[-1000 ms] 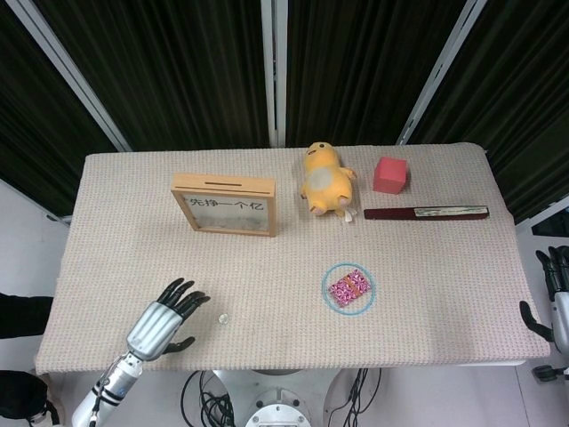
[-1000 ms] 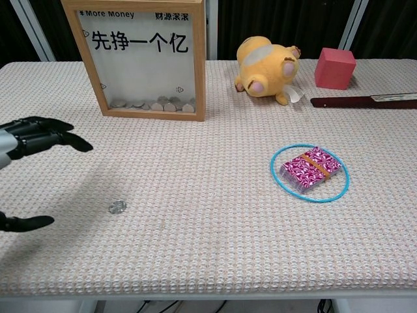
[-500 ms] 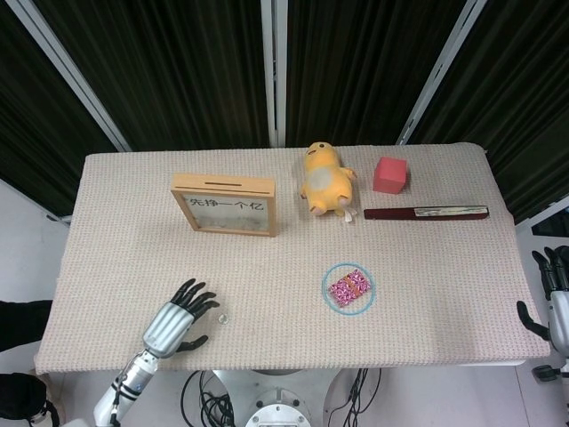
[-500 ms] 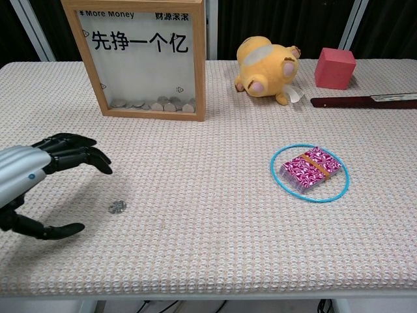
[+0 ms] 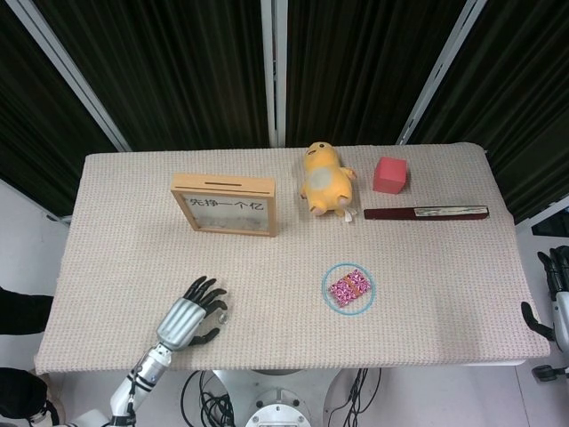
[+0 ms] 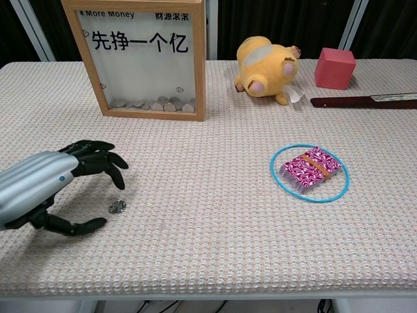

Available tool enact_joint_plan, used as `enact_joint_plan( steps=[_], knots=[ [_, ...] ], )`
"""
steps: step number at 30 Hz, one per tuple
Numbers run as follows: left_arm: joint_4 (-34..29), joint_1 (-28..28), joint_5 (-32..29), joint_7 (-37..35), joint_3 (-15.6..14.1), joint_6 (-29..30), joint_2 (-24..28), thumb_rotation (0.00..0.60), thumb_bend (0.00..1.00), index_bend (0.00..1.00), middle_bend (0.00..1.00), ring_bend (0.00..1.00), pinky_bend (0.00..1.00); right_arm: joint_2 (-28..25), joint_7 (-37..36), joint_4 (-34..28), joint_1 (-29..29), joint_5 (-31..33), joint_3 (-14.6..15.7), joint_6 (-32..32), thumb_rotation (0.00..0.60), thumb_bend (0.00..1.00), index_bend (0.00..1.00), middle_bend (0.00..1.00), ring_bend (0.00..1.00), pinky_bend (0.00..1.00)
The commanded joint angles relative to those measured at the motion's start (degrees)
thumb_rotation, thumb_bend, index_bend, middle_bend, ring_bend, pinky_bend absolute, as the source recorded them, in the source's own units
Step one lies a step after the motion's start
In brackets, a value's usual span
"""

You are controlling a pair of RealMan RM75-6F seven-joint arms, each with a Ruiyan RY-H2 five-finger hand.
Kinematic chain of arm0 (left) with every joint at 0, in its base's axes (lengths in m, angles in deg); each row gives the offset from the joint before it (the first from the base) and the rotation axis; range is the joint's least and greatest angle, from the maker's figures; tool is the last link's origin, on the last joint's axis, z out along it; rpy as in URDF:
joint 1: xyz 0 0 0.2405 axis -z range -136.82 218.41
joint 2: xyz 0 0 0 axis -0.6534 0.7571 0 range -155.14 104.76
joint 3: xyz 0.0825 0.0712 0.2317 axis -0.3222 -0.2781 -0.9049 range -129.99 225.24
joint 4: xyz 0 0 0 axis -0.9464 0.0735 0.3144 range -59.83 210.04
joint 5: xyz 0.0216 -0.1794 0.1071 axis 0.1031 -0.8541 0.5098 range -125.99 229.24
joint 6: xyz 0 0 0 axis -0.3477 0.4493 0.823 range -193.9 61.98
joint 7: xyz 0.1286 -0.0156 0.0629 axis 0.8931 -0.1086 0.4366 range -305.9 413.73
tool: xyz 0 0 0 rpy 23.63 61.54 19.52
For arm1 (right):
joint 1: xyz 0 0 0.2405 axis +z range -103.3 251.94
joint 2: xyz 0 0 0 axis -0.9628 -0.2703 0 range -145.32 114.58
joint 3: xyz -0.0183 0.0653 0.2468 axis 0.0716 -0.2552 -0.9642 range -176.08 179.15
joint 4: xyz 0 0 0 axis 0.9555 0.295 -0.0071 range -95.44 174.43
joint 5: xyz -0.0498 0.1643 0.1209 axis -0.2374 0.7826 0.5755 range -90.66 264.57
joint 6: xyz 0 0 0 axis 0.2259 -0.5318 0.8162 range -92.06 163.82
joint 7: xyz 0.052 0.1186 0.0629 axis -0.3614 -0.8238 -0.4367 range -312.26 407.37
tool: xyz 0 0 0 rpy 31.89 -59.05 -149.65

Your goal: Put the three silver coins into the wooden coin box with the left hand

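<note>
One silver coin [image 6: 117, 207] lies flat on the woven table cover [image 6: 215, 248], well in front of the wooden coin box [image 6: 140, 57] and slightly to that box's left side in the chest view. Your left hand [image 6: 62, 186] now arches right over it: the dark fingers [image 6: 107, 163] are spread and curled downward just behind the coin, the thumb reaches along the cloth in front of it, and the coin sits in the gap between them, not yet pinched. The hand holds nothing. A second ago that hand was further from the box's near-left corner line, out at the table edge with its fingers stretched flatter; half a second ago it had come partway in; now it has slid closer still, so the fingertips nearly cover the coin in the head view [image 5: 222, 314].

Inside the box, a row of coins rests along the bottom behind the clear front pane. To the box's right lie the yellow plush toy [image 6: 267, 67], then the red block [image 6: 335, 66], with the long dark strip [image 6: 365, 100] in front of the block. Forward and right of the box sits the blue ring [image 6: 310, 173] around a pink patterned packet [image 6: 311, 168]; none of these have shifted.

Your right hand [image 5: 553, 298] hangs off the table's far right side, its fingers apart and empty.
</note>
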Motion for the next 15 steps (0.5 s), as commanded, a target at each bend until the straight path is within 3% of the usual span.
enact_joint_plan(
  steps=[1, 15],
  knots=[
    [-0.1, 0.0, -0.1, -0.1, 0.1, -0.2, -0.1, 0.600, 0.27, 0.39, 0.18, 0.03, 0.05, 0.1, 0.0, 0.0, 0.1, -0.1, 0.0, -0.1, 0.600, 0.32, 0.00, 0.00, 0.00, 0.00],
    [-0.4, -0.3, -1.2, -1.1, -0.1, -1.7, 0.0, 0.600, 0.28, 0.44, 0.18, 0.03, 0.05, 0.4, -0.2, 0.5, 0.1, 0.6, -0.1, -0.5, 0.600, 0.32, 0.00, 0.00, 0.00, 0.00]
  ],
)
